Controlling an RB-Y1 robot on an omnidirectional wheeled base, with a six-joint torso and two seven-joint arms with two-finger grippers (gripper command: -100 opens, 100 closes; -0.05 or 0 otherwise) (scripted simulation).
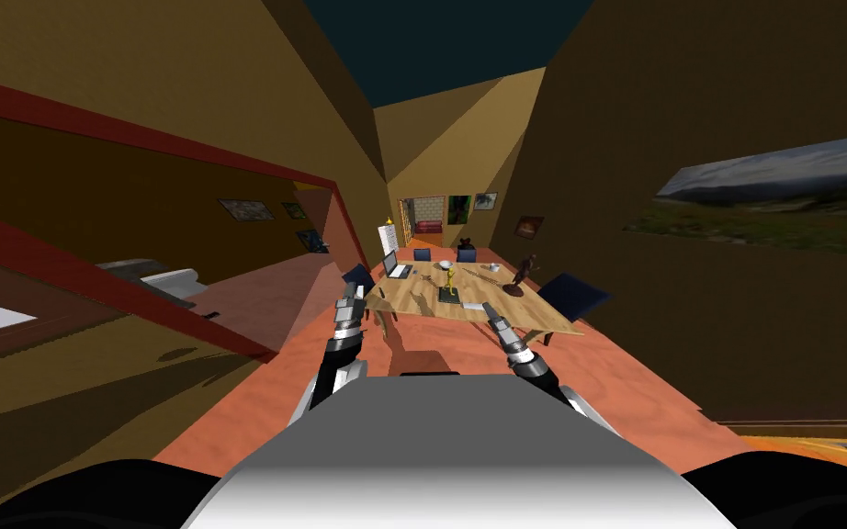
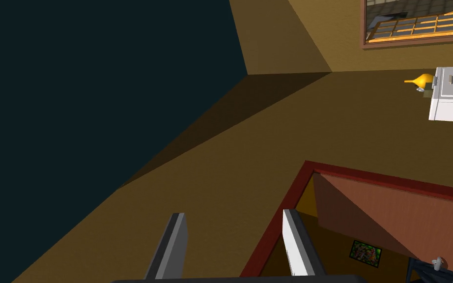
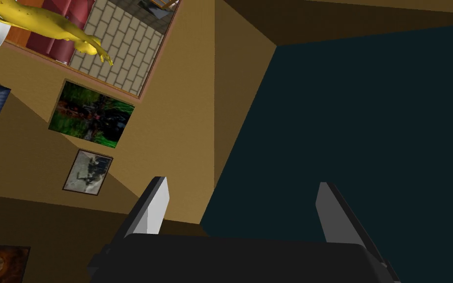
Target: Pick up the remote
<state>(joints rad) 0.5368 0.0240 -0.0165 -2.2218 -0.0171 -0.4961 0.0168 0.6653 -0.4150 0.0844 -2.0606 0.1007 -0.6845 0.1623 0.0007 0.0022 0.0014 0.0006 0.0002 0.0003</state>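
The robot faces a wooden table across an orange floor, well apart from it, with both arms raised ahead of it. The left tool and the right tool each have their blades spread, holding nothing. The remote appears to be the small dark, thin thing lying at the table's left edge, near the laptop, though it is too small to be sure. By its look it should be light, stiff and smooth-cased, so it may slip. The safest hold is likely across its narrow sides near the middle, blades coming down either side. Also on the table are an open laptop, a yellow figurine, a dark statuette and a white bowl, whose contents cannot be made out. Blue chairs ring the table.
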